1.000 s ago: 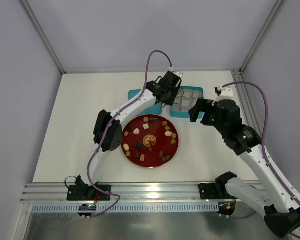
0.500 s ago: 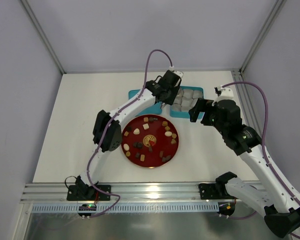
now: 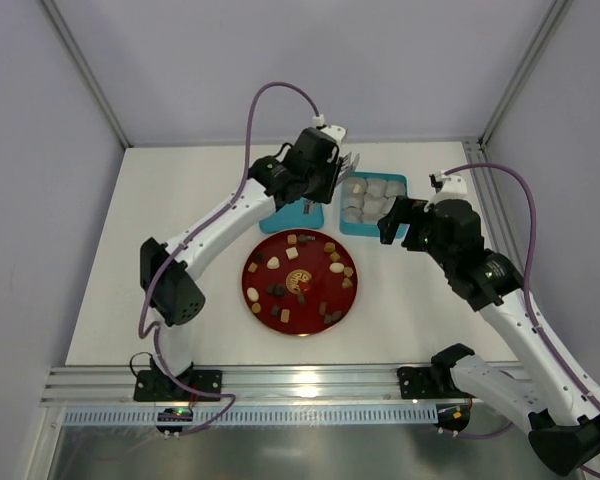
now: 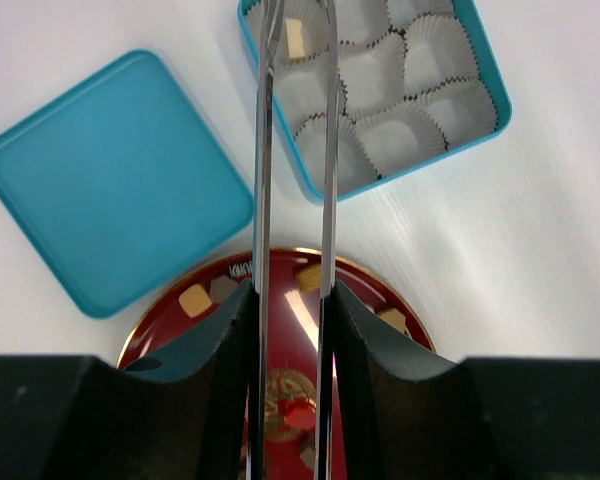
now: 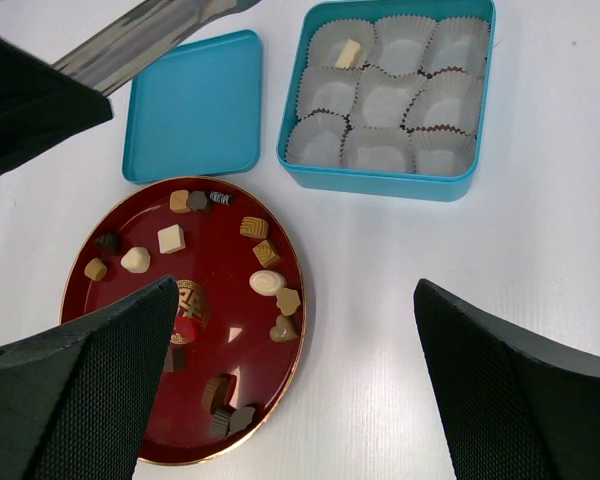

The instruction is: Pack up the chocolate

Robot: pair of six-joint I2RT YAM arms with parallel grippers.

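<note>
Packing has barely begun. One tan-cream packed chocolate (image 5: 348, 53) sits in a corner cup of the open teal box (image 5: 380, 185). The rest are not yet moved.

Counted:
- nine white paper cups (image 5: 385, 100) in three rows of three, with one filled and eight empty
- one teal lid (image 5: 195, 105), lying flat on the white table (image 5: 400, 330) and not on the box
- one red plate (image 5: 230, 330)
- about twenty-two loose chocolates (image 5: 171, 238) on the plate, in dark, caramel, cream and one reddish; a couple are half hidden behind a gripper finger, so the count is approximate

The left gripper (image 3: 348, 162) carries two long thin metal blades. They run side by side with a narrow gap and nothing visible between them. In its wrist view the tips run off the top edge, so the very ends cannot be checked there. The box lies ahead of the blades and to their right, with the filled cup right beside the blade line. The lid is off to the blades' left, and the plate is back under the wrist.

The right gripper (image 3: 390, 222) is spread wide and empty, hanging above the table. The plate lies under its left finger, and the box is ahead, slightly to its right.

Still to do, as I judge it — fill the eight remaining cups, then likely fit the lid. The plate holds more pieces than there are cups.
</note>
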